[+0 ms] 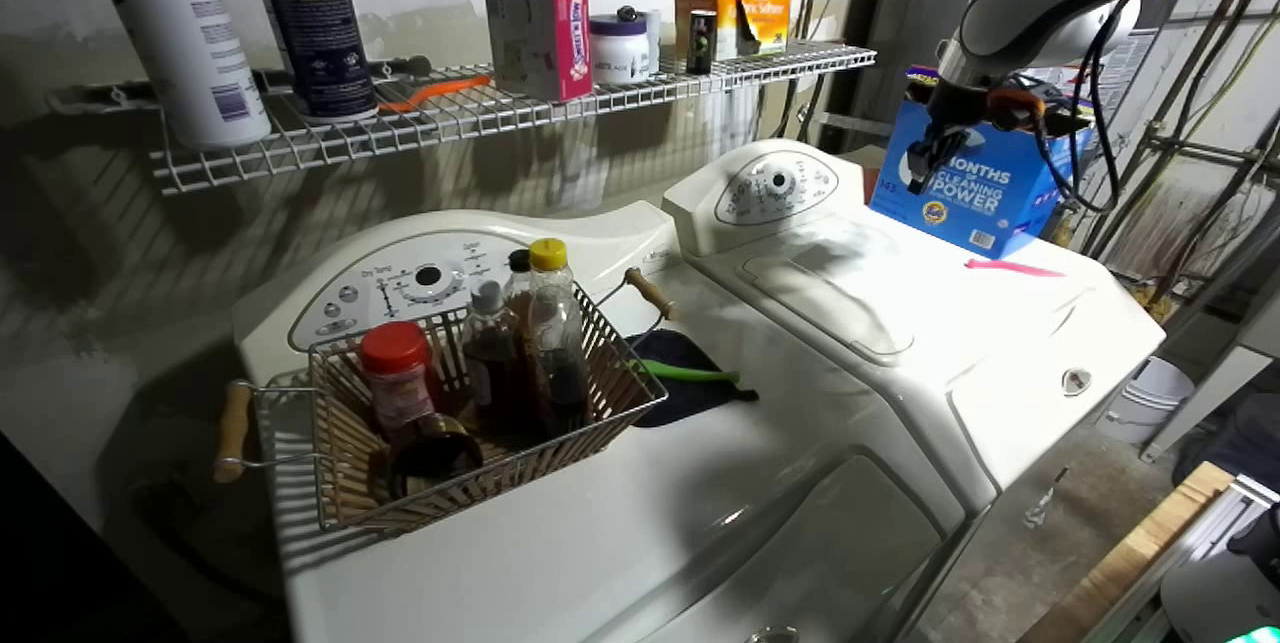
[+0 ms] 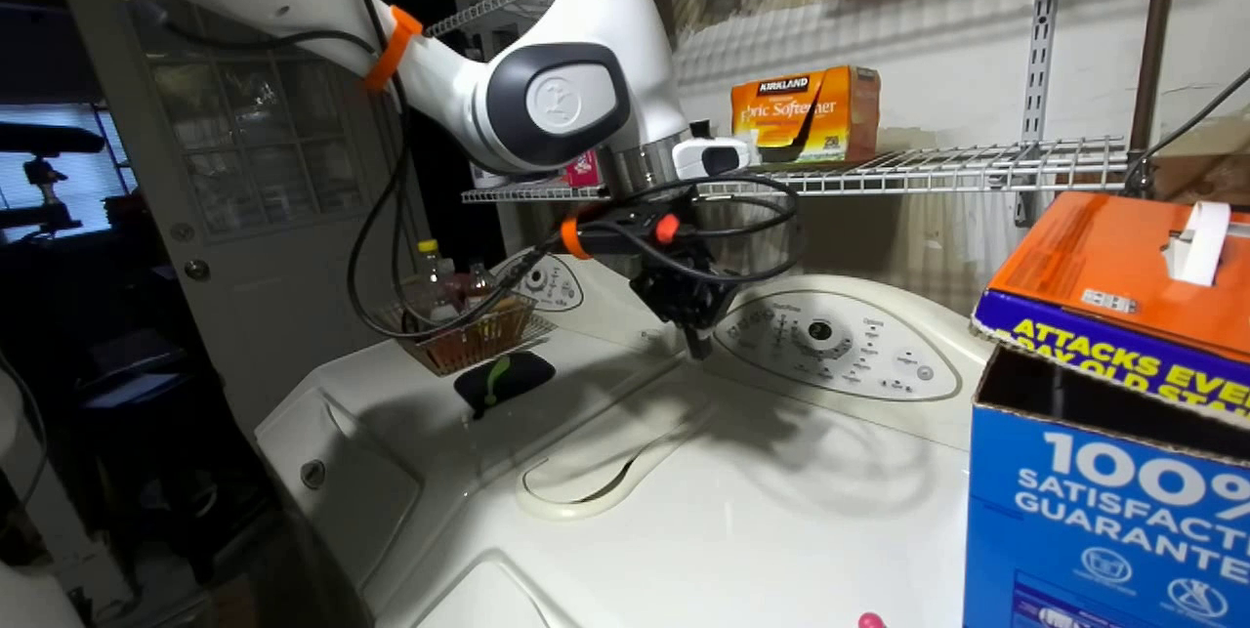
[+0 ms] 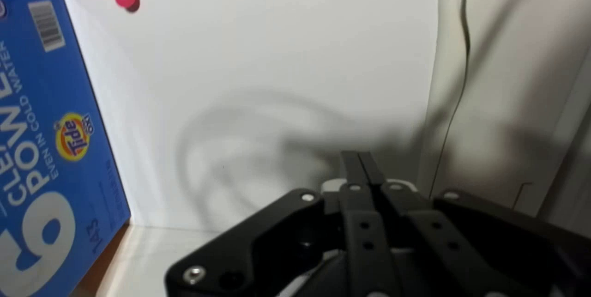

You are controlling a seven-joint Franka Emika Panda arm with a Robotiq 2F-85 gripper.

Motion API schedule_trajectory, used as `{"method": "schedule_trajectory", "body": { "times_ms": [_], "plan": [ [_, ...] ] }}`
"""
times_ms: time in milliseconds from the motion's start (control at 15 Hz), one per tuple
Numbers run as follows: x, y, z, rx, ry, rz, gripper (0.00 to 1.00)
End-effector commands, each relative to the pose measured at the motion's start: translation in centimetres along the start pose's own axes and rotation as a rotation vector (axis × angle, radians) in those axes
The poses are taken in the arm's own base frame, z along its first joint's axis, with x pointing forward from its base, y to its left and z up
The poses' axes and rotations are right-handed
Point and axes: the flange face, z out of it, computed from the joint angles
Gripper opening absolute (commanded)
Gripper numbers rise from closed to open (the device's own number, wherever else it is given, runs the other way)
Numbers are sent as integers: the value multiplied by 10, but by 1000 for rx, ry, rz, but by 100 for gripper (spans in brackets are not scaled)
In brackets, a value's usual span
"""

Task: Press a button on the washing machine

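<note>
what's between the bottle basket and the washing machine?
A flat dark pad with a green stick-like item on it, lying on the neighbouring appliance between the basket and the washing machine. Shows in both exterior views.

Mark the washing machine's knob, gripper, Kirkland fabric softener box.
Washing machine's knob (image 2: pixel 820 332): in an exterior view, dark center.
Gripper (image 3: pixel 361 163): wrist view, midway between closed fingertips.
Kirkland fabric softener box (image 2: pixel 776 120): in an exterior view, front panel.

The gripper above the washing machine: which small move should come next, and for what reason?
I would probably ease the gripper toward the control panel of the washing machine, without pressing yet. Its fingertips are together and could push as one, but the wrist view shows the white lid beyond them, and in an exterior view they hang apart from the panel.
</note>
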Motion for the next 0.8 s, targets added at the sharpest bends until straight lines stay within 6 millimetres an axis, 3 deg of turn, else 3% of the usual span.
{"method": "schedule_trajectory", "body": {
  "times_ms": [0, 200, 733],
  "plan": [
    [8, 2, 0, -7, 15, -19, 1],
    [21, 3, 5, -15, 23, -44, 1],
    [28, 5, 9, -14, 25, -51, 0]
  ]
}}
